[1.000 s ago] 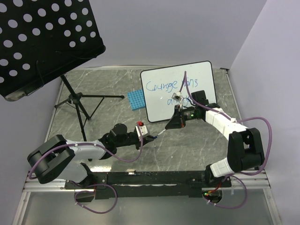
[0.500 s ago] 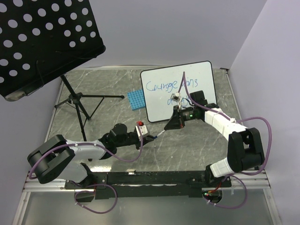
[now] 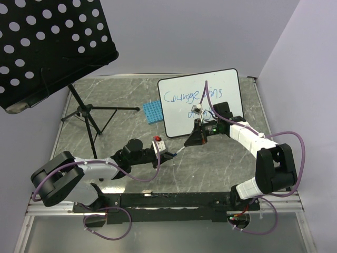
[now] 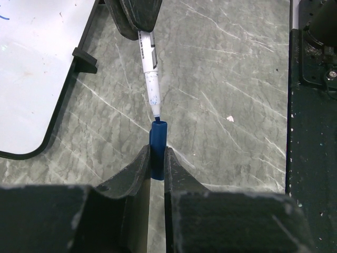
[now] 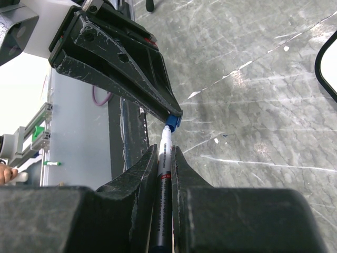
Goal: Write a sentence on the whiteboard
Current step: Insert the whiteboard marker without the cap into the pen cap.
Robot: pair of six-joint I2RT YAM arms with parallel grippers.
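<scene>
The whiteboard (image 3: 181, 113) lies at the back right of the table, with blue cursive text (image 3: 181, 97) partly hidden by my right arm; its corner shows in the left wrist view (image 4: 37, 79). My right gripper (image 3: 192, 140) (image 5: 166, 148) is shut on a white marker (image 5: 165, 161) (image 4: 148, 63). My left gripper (image 3: 169, 154) (image 4: 156, 149) is shut on the blue marker cap (image 4: 157, 147) (image 5: 173, 122). The marker's tip sits at the mouth of the cap, between the two grippers, just in front of the board.
A blue gridded rack (image 3: 152, 112) lies left of the whiteboard. A black perforated music stand (image 3: 47, 47) on a tripod (image 3: 87, 118) fills the back left. A dark rail (image 3: 174, 200) runs along the near edge.
</scene>
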